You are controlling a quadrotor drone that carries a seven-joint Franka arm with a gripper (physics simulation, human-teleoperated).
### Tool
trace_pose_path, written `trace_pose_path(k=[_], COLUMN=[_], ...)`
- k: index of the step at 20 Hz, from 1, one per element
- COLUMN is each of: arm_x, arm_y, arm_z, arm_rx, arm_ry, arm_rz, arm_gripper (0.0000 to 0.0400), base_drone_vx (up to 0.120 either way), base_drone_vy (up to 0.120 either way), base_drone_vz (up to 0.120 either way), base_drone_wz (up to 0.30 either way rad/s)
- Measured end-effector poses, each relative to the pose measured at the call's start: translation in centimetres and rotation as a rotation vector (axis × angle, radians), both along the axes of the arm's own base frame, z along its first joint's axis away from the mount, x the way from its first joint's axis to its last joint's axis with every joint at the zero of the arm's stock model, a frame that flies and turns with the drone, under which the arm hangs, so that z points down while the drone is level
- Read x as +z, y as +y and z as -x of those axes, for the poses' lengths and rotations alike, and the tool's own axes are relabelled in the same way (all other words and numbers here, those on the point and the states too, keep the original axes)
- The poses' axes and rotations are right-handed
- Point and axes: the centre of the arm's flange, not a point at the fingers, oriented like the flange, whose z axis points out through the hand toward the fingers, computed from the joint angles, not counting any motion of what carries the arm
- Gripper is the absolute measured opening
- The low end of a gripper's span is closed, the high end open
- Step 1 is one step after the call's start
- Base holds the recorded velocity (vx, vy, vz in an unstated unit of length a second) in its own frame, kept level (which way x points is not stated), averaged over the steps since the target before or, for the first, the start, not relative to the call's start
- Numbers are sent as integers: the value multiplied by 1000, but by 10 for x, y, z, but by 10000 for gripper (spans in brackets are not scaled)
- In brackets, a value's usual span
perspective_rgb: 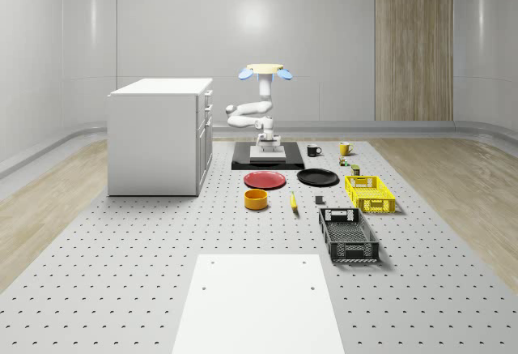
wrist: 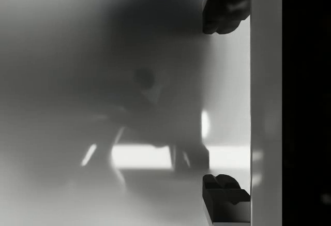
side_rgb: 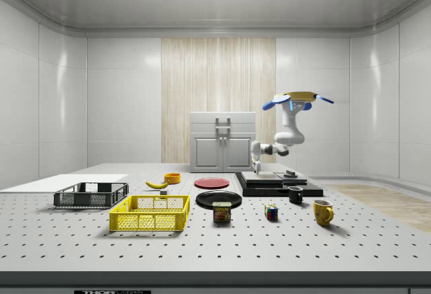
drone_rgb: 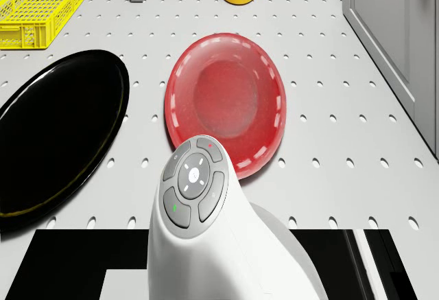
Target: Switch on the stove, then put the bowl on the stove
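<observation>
A: Big stuff first. What's on your counter [perspective_rgb: 121,289]?

B: White cabinet [perspective_rgb: 160,135] at the whole-scene view's left. The drone [perspective_rgb: 265,70] hovers over the black stove [perspective_rgb: 291,162], arm [perspective_rgb: 252,113] folded beneath it.

A: Your pincer?

B: Pincer [wrist: 225,107] is down right above the stove's pale top. In the wrist view your two fingertips [wrist: 223,11] stand well apart with nothing between them, so it's released. Side view puts the pincer [side_rgb: 256,167] at the stove's edge nearest the cabinet.

A: Plates?

B: Red plate [perspective_rgb: 265,179] and black plate [perspective_rgb: 317,177] sit side by side just in front of the stove. Drone view has both too.

A: Crates?

B: Yellow crate [perspective_rgb: 369,193], and a dark crate [perspective_rgb: 348,234] nearer the camera in the whole-scene view.

A: The bowl?

B: Your bowl [perspective_rgb: 256,199] is orange-yellow, upright on the counter, just in front of the red plate, apart from the stove. A banana [perspective_rgb: 293,202] lies beside it.

A: Small bits?

B: Black mug [perspective_rgb: 313,150] and yellow mug [perspective_rgb: 345,148] beside the stove.
</observation>
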Motion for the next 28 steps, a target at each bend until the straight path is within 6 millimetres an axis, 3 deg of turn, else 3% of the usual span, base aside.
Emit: trace_pose_path(k=[3, 28], arm_x=[0, 0], arm_y=[0, 0], arm_z=[0, 0], arm_rx=[0, 0], arm_ry=[0, 0], arm_rz=[0, 0], arm_gripper=[400, 400], base_drone_vx=[120, 120], base_drone_vy=[-120, 0], base_drone_vz=[0, 0], base_drone_wz=[0, 0])
